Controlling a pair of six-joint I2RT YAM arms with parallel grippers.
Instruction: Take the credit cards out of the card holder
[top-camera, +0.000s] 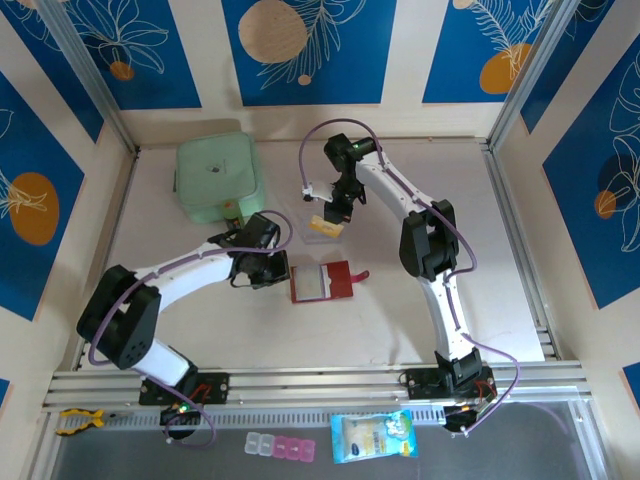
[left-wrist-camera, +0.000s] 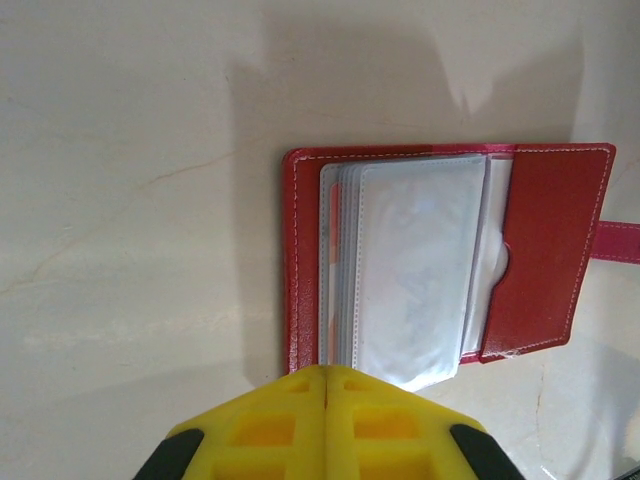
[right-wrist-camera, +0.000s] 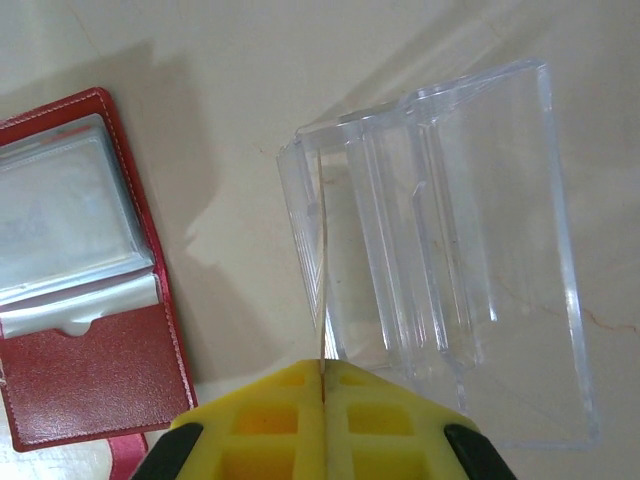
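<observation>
on the table (top-camera: 260, 335), near its middle, the card holder (top-camera: 322, 283) lies open with its clear pockets facing up. the left gripper (left-wrist-camera: 328, 374) sits at the card holder's left edge, fingers closed on it. just beyond, the right gripper (right-wrist-camera: 323, 370) is clamped on a thin credit card (right-wrist-camera: 321, 280), seen edge-on, over a clear slotted stand (right-wrist-camera: 480, 250). a pale green container (top-camera: 218, 178) sits far left.

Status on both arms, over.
Left gripper shut on card holder edge. Right gripper shut on credit card, over clear slotted stand. Holder open, nothing blocking.
</observation>
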